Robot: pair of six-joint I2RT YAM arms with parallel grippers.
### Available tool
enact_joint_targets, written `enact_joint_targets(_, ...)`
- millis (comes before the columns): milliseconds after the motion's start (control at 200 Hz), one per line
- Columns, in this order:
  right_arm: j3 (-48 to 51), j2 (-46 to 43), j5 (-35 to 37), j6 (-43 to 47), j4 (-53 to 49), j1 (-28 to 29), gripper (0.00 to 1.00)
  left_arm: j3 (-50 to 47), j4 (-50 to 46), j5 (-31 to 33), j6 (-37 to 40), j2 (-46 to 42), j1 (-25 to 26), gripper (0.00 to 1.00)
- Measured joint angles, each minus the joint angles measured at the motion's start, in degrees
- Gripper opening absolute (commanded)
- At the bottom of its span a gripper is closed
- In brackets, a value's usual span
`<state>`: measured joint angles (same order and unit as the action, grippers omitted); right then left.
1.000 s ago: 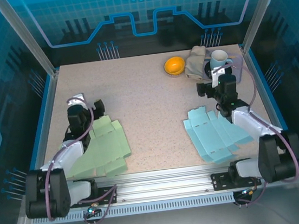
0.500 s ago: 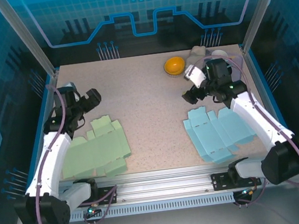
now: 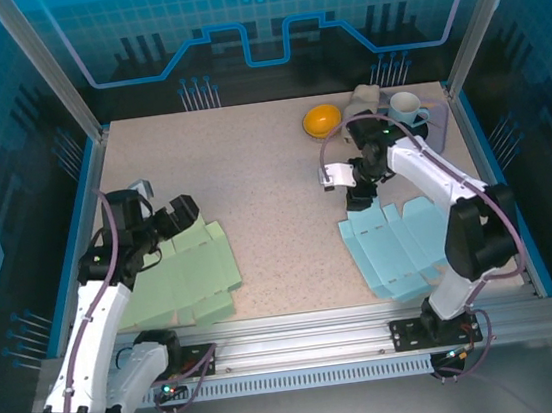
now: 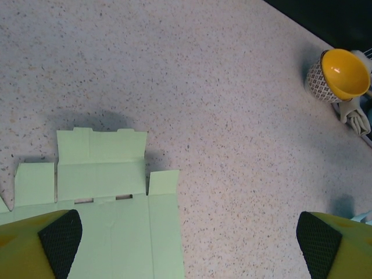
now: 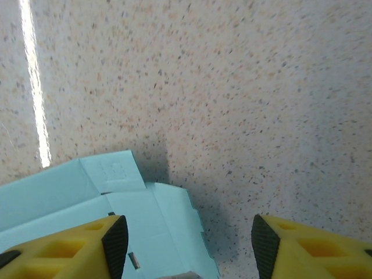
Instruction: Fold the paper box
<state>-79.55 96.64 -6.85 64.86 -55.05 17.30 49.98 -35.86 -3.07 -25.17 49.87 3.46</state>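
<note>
Aloft: left tool (image 4: 189, 239) wide, right tool (image 5: 189, 244) half-wide.

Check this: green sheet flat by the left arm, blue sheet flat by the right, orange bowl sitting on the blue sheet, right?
Not quite: the top view shows the orange bowl on the table at the far edge, apart from the blue sheet. The green sheet and blue sheet do lie flat by those arms.

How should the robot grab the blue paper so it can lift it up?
Probably by a small flap on the far edge of the blue paper, coming down from above. The paper lies flat on the table, so only the flaps that stick out give the fingers an edge to pinch.
</note>
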Motion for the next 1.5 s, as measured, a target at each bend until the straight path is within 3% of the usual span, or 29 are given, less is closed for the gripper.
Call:
enact_joint_targets(330, -6.97, 12.26, 5.38, 4.28, -6.01, 1.16, 0.52, 0.00, -0.74, 2.43, 0.92, -0.22, 4.42, 0.99)
enact_joint_targets(745, -8.96, 19.32, 6.47, 5.90, -8.63, 1.64, 0.41, 0.00, -1.25, 3.91, 1.31, -0.31, 5.60, 0.99)
enact_joint_targets(820, -8.96, 20.02, 6.49, 5.97, -8.63, 1.79, 0.37, 0.00, -1.25, 3.93, 1.31, -0.31, 5.62, 0.99)
enact_joint_targets(1371, -7.30, 19.91, 6.49, 7.23, -8.76, 1.11, 0.36, 0.00, -1.25, 5.05, 1.33, -0.31, 5.99, 0.99)
enact_joint_targets(1501, -6.34, 19.61, 6.73, 7.41, -8.33, 0.48, 0.30, 0.00, -1.25, 5.29, 1.36, -0.31, 6.47, 0.99)
